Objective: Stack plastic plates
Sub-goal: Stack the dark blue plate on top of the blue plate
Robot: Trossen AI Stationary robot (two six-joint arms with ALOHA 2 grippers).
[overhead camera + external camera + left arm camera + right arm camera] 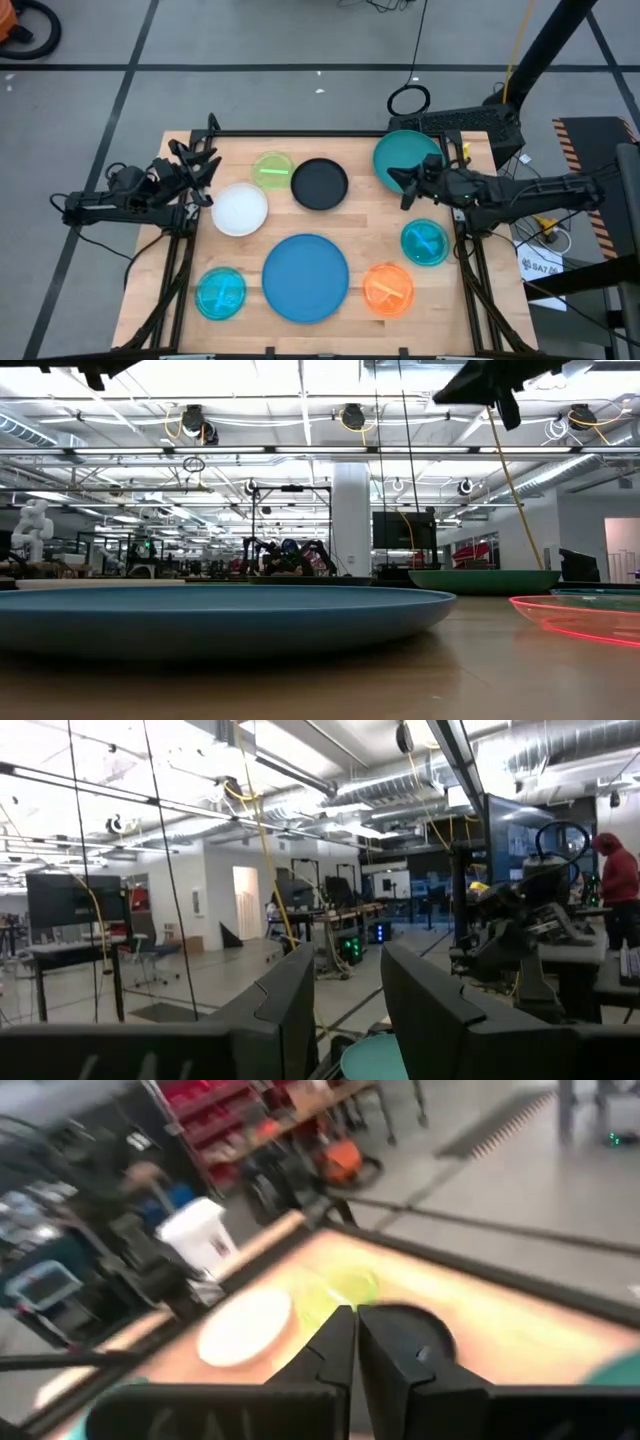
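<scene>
1. Blue and flat, the largest plate (305,277) lies face up near the front edge in the high view; round, it has no long axis. Beside it sit a cyan plate (220,293) to the left and an orange plate (388,289) to the right.
2. Behind these, same view: a white plate (239,210), a green plate (272,170) and a black plate (319,184) form a loose row, none stacked. A teal plate (405,155) lies at the back right, and a small teal plate (425,242) near the right edge.
3. Pale wood planks make the table (350,225), framed in black on a grey floor with dark lines. The left gripper (205,165) hovers at the back left corner, fingers spread. The right gripper (408,185) is over the large teal plate's front rim, jaws close together.
4. Low view: the blue plate (215,622) fills the foreground, the teal plate (483,580) behind, the glowing orange rim (575,618) at right. Beyond is a big hall with pipes and ceiling lights.
5. Left wrist view: two dark fingers (285,1010) stand apart with a clear gap; a teal rim (375,1060) shows below, and a person in red (620,870) stands far off.
6. Right wrist view: blurred, the fingers (335,1345) nearly touch, pinching nothing; white (245,1325), green (340,1292) and black (415,1335) plates lie ahead.
</scene>
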